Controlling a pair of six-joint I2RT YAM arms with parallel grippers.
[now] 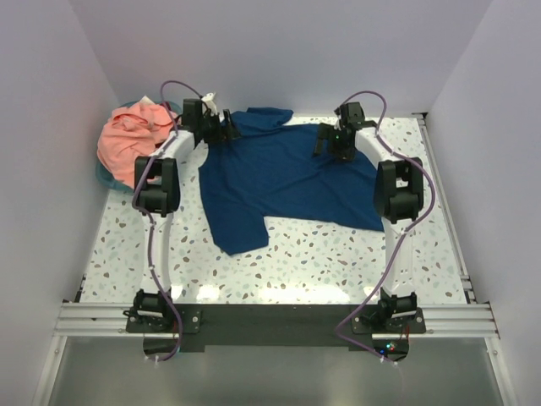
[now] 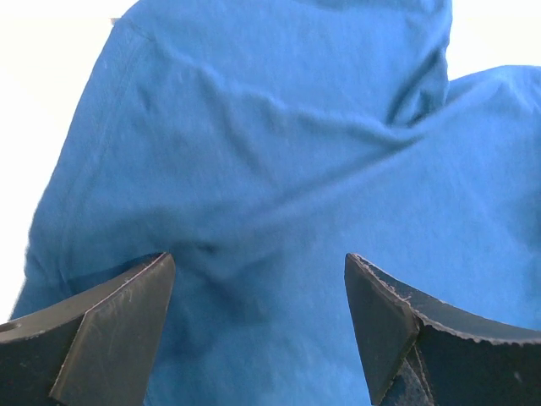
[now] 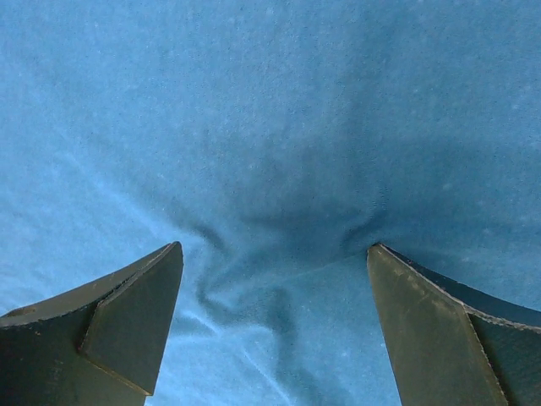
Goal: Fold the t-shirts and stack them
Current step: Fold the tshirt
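Observation:
The navy blue t-shirt (image 1: 283, 178) lies spread on the table, plain side up, one sleeve toward the front left. My left gripper (image 1: 226, 129) is open and low over its far left corner; in the left wrist view the cloth (image 2: 279, 169) fills the frame between the spread fingers (image 2: 118, 321). My right gripper (image 1: 332, 142) is open over the far right part; in the right wrist view its fingers (image 3: 135, 321) press on wrinkled cloth (image 3: 270, 169). The salmon-pink t-shirt (image 1: 131, 139) lies bunched at the far left.
A round teal basket (image 1: 106, 176) sits under the pink shirt at the far left corner. White walls close in the left, far and right sides. The speckled tabletop (image 1: 338, 262) shows in front of the blue shirt.

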